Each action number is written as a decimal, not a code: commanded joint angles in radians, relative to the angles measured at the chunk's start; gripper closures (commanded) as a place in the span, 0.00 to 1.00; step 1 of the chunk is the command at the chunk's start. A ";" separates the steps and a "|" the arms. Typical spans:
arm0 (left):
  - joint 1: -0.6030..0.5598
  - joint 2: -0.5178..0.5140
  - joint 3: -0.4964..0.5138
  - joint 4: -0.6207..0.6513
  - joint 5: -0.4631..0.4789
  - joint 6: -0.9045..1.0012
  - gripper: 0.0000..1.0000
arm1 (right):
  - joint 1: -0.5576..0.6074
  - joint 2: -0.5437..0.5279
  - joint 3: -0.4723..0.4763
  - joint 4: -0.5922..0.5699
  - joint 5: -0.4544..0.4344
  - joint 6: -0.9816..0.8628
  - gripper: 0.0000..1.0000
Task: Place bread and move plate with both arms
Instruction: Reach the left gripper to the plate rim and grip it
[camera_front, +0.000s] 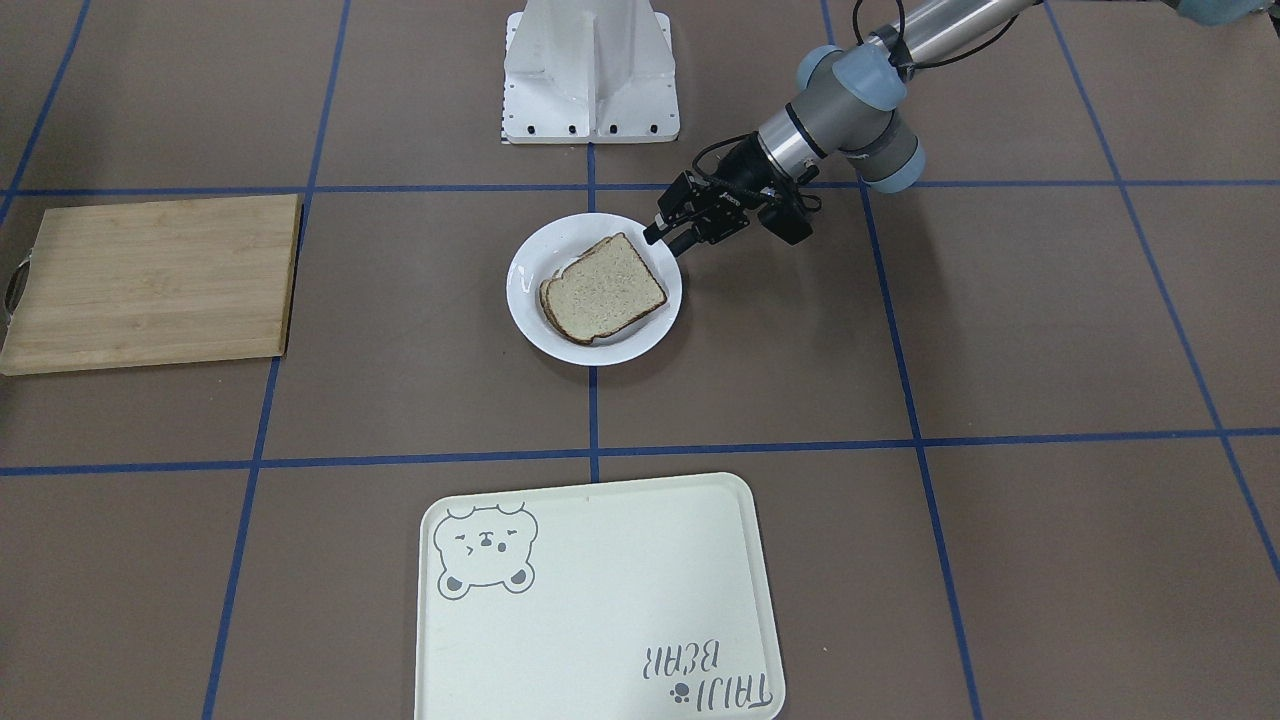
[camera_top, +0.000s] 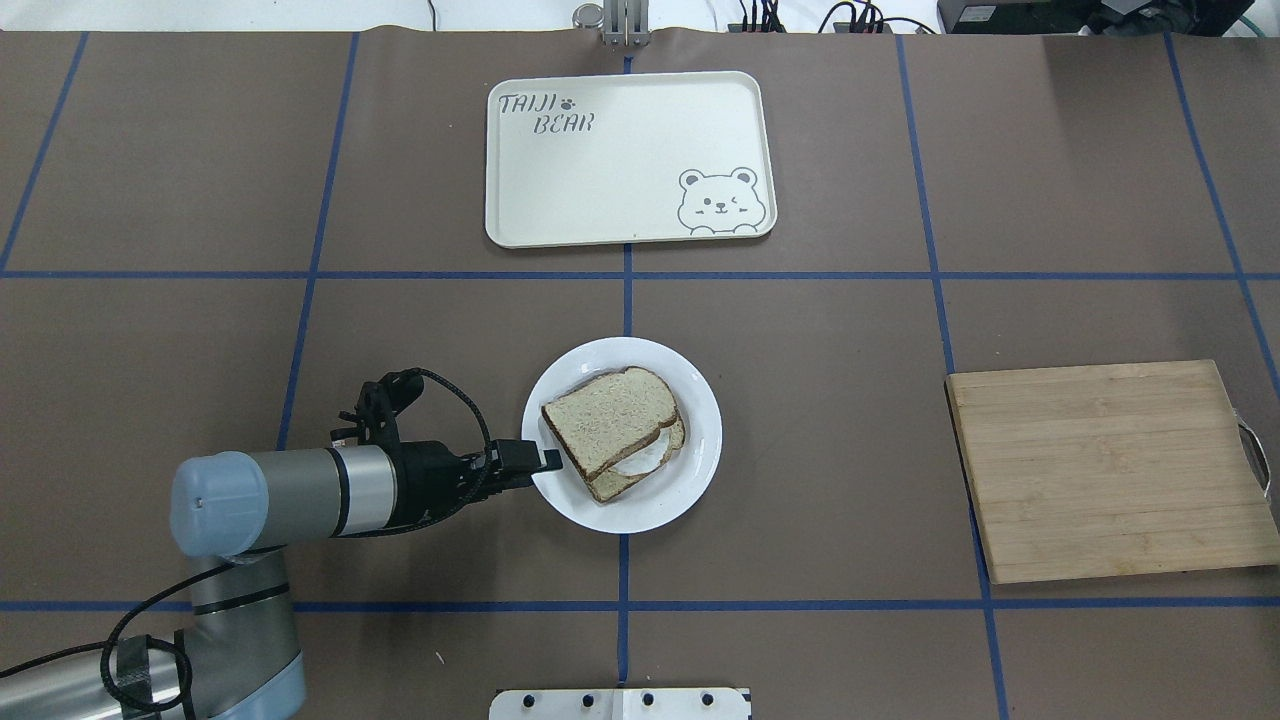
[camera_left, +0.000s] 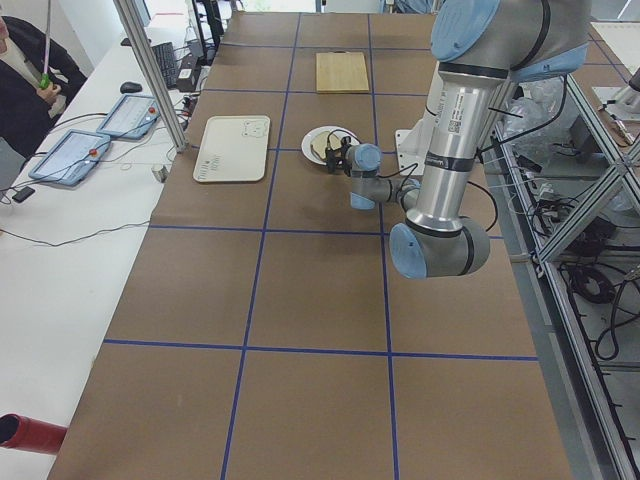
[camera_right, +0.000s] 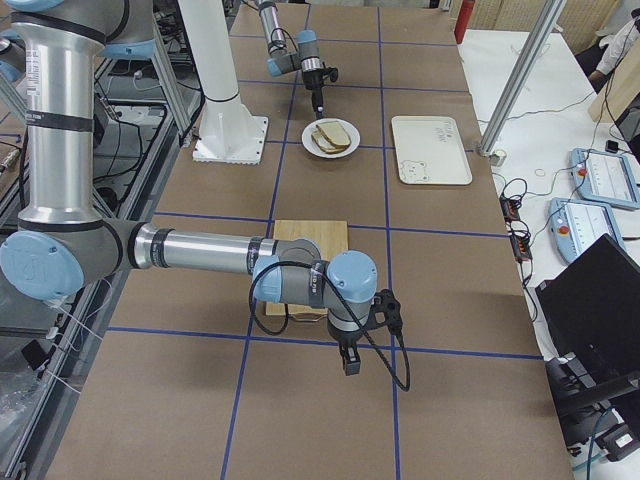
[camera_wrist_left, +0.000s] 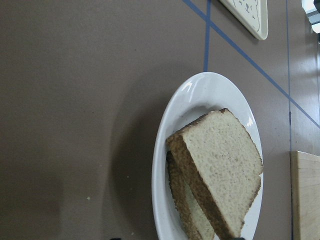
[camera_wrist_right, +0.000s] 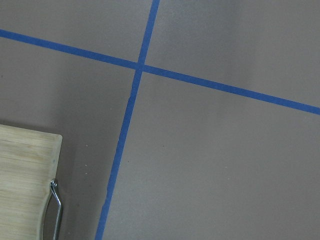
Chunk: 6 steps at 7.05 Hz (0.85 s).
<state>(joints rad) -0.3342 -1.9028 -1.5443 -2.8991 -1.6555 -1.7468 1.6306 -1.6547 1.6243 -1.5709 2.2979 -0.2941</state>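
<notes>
The plain bread (camera_front: 605, 285) lies tilted on top of an egg-bearing slice (camera_top: 640, 462) on the white plate (camera_front: 530, 270), mid-table. It also shows in the overhead view (camera_top: 608, 415) and the left wrist view (camera_wrist_left: 220, 170). My left gripper (camera_front: 668, 236) is at the plate's rim on the robot's side, by the bread's corner. Its fingers are apart and hold nothing. In the overhead view it (camera_top: 548, 459) sits over the plate's left rim (camera_top: 690, 440). My right gripper (camera_right: 350, 365) hangs low beyond the cutting board. I cannot tell whether it is open or shut.
A wooden cutting board (camera_top: 1105, 470) with a metal handle lies at the robot's right. The cream bear tray (camera_top: 625, 160) lies across the table beyond the plate. The white robot base (camera_front: 590, 70) stands at the near edge.
</notes>
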 joint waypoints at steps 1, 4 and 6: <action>0.001 -0.022 0.023 0.000 0.000 -0.008 0.41 | 0.000 0.003 0.000 0.000 -0.001 0.003 0.00; 0.001 -0.045 0.069 -0.002 0.000 -0.008 0.46 | 0.000 0.003 0.000 0.005 -0.002 0.013 0.00; 0.001 -0.044 0.070 -0.017 0.000 -0.008 0.79 | -0.002 0.004 0.000 0.005 -0.002 0.015 0.00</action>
<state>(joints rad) -0.3330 -1.9466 -1.4773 -2.9048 -1.6552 -1.7556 1.6302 -1.6517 1.6245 -1.5664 2.2964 -0.2805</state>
